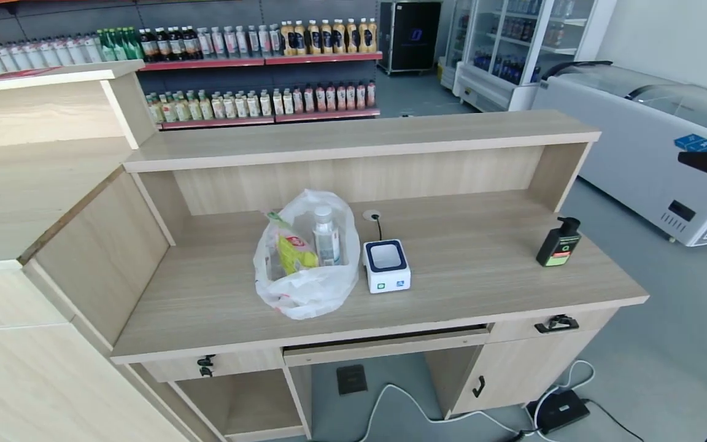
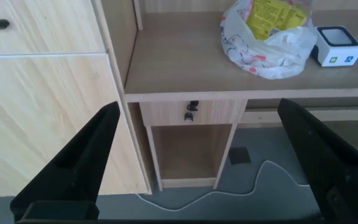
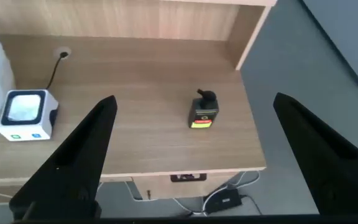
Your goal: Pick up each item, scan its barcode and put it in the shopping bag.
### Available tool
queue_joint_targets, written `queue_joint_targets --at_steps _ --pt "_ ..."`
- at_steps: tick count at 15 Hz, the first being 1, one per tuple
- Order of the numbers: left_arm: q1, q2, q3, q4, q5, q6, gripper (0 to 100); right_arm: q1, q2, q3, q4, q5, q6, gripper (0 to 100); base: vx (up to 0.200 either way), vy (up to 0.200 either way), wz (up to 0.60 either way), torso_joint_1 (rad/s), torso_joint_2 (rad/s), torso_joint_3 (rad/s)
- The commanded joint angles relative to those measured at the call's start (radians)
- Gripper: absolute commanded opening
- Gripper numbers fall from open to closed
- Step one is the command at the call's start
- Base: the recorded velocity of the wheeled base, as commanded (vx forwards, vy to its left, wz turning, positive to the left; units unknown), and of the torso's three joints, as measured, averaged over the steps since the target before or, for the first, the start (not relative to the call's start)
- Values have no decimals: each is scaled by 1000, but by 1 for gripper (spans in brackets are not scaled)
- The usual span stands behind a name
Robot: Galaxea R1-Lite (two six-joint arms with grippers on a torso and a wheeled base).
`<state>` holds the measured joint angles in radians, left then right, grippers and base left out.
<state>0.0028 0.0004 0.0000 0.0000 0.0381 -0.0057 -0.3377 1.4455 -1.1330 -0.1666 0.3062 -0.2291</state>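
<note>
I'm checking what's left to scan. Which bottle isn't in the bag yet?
The black pump bottle, standing alone on the right side of the counter, beyond the scanner. The clear bottle is already inside the shopping bag.

Left jaws spread wide, holding nothing; right jaws likewise wide, holding nothing.

A shop: drink shelves [image 1: 255, 67], fridges [image 1: 513, 43], checkout counter [image 1: 452, 264] with scanner [image 1: 386, 265].

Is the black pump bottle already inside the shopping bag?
No, the black pump bottle stands on the counter, apart from the shopping bag.
</note>
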Motion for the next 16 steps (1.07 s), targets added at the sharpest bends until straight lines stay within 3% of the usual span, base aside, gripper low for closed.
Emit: queue_joint_targets --at_steps 1,5,7,12,16 --pt "0 0 0 0 0 0 100 -18 88 12 -22 -27 -2 100 0 0 0 0 0 0" --pt "0 0 0 0 0 0 100 -121 279 38 -249 -30 -21 100 0 0 0 0 0 0" --pt "0 0 0 0 0 0 100 -172 371 -4 -343 -27 -95 100 0 0 0 0 0 0" --pt "0 0 0 0 0 0 100 -265 536 -154 -309 -22 -147 100 0 0 0 0 0 0" --pt "0 0 0 0 0 0 100 -279 670 -246 -271 24 -141 100 0 0 0 0 0 0"
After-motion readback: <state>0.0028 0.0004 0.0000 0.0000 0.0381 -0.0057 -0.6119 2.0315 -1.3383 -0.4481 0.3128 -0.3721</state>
